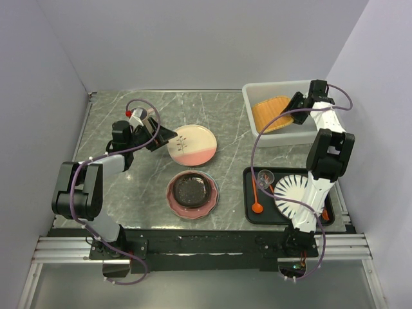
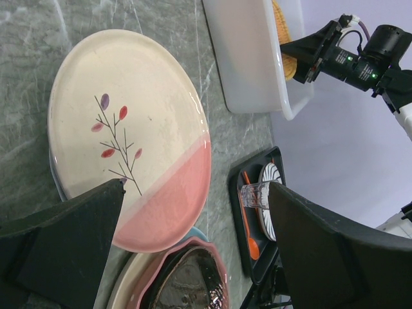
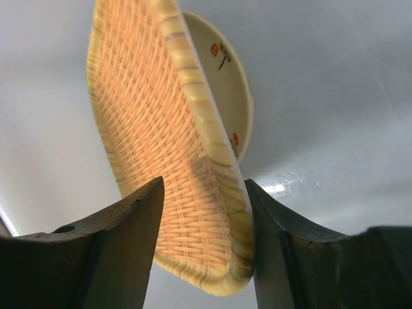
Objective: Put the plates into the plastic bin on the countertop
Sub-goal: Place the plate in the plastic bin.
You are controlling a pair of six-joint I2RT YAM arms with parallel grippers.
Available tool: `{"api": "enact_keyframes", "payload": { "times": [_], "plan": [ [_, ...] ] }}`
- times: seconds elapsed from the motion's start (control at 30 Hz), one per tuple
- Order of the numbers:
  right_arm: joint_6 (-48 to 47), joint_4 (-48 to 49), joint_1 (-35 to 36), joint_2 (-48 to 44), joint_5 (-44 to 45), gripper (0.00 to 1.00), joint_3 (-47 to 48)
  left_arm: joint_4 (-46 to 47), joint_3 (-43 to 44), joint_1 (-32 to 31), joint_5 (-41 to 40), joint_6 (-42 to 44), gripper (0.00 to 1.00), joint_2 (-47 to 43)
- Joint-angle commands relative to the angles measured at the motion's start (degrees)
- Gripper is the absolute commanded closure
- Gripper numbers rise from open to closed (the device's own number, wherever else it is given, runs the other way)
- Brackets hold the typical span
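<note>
The pink-and-cream floral plate [image 1: 192,145] [image 2: 129,129] lies flat on the grey-green countertop [image 1: 138,193]. My left gripper [image 1: 166,137] [image 2: 196,219] is open, with its fingers wide apart over the plate's near left edge. In front of it, a black speckled plate [image 1: 192,191] [image 2: 187,283] sits on top of a pink-rimmed plate [image 1: 172,201] in a stack. The translucent plastic bin [image 1: 283,85] [image 2: 251,58] holds the orange woven-pattern plate [image 1: 273,111] [image 3: 161,129], tilted against a small cream plate [image 3: 235,84]. My right gripper [image 1: 293,108] [image 3: 203,182] is open inside the bin, with its fingers on either side of the orange plate's rim.
A black rectangular tray [image 1: 248,193] [image 2: 237,193] at the front right holds a white plate with black stripes [image 1: 293,191], a clear glass [image 1: 264,175] [image 2: 254,193] and an orange spoon [image 1: 256,196] [image 2: 248,225]. Walls close in the back and both sides.
</note>
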Motion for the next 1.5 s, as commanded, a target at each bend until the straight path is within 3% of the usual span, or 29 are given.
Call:
{"api": "enact_keyframes", "payload": {
  "times": [0.0,0.3,0.57,0.8,1.2,1.47],
  "plan": [
    [-1.3,0.2,0.7,-0.5,4.0,0.36,1.6,1.0,0.9,-0.3,1.5,1.1,0.01,-1.3],
    [0.5,5.5,1.1,-7.7,16.0,0.27,-6.4,-0.1,1.5,-0.3,1.5,1.7,0.01,-1.6],
    [2.2,12.9,1.1,-17.0,20.4,0.19,-14.0,-0.8,1.8,-0.3,1.2,2.2,0.01,-1.2],
    [3.4,20.4,1.2,-24.5,18.0,0.15,-21.3,-2.3,2.5,-0.3,0.3,3.2,0.01,-0.9],
    [3.0,20.7,4.0,-24.8,11.2,0.15,-20.1,-4.9,3.0,-0.3,-1.7,4.7,0.01,-0.2],
    [2.3,20.6,6.3,-25.9,8.8,0.15,-18.9,-11.3,4.5,-0.3,-5.6,8.3,0.01,-0.5]
  ]
}}
